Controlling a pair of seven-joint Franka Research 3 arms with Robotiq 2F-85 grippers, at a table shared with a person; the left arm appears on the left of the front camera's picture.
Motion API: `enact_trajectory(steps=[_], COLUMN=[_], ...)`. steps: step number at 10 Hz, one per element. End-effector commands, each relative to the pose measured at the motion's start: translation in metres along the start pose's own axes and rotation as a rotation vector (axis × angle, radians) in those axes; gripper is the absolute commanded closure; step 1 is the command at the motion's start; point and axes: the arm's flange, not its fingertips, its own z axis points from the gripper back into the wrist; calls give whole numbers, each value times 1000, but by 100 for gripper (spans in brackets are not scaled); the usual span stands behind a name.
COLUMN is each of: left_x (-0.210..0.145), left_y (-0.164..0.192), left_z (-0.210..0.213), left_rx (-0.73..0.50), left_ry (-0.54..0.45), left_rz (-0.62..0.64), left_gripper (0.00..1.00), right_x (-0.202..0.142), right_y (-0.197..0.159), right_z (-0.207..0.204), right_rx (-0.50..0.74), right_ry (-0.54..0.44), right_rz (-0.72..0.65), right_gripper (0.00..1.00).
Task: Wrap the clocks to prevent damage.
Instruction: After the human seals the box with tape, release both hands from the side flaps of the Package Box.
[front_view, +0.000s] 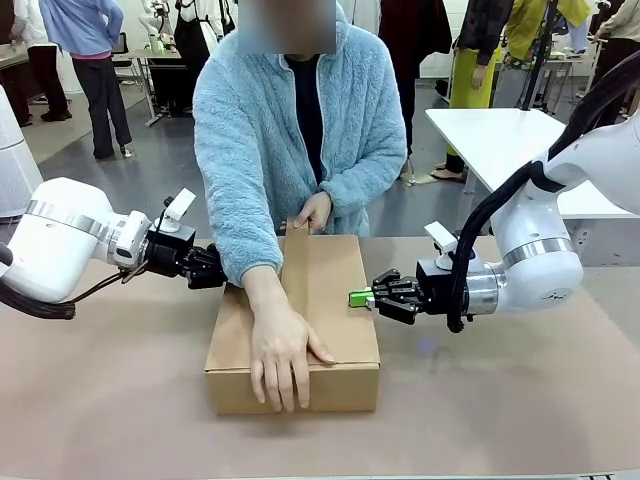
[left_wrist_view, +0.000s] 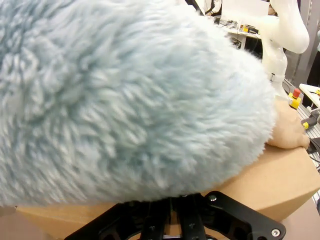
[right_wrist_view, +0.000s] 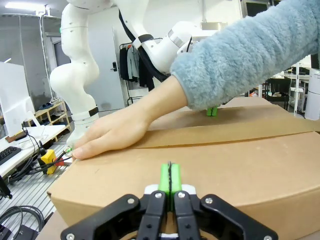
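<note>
The right pincer (front_view: 360, 298) is seen with its green pads (right_wrist_view: 169, 179) pressed together, nothing pinched between them, the tips over the lid of the brown cardboard box (front_view: 340, 290), just inside its right edge. The left pincer (front_view: 222, 272) is set at the box's left side, behind the person's fluffy blue sleeve (front_view: 235, 170); in the right wrist view its green tips (right_wrist_view: 212, 111) appear closed together over the lid, just inside the box's far edge. The box stands on the brown counter (front_view: 120, 400) between the two arms, its flaps folded shut. One hand (front_view: 280, 350) of the person is pressed flat on the near part of the lid, the other hand (front_view: 312, 212) is held at the far edge. The clocks cannot be seen; whether they are inside cannot be told.
</note>
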Motion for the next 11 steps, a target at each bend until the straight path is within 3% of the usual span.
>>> enact_trajectory(steps=[1, 11], left_x=[-1, -1], left_y=[0, 0], left_z=[-2, -2], left_rx=[5, 5], left_ry=[-3, -3], left_rz=[-1, -1], left_gripper=[100, 100], right_x=[-1, -1], right_y=[0, 0], right_z=[0, 0], right_rx=[-4, -4], right_ry=[5, 5], right_rz=[-1, -1], right_gripper=[99, 99])
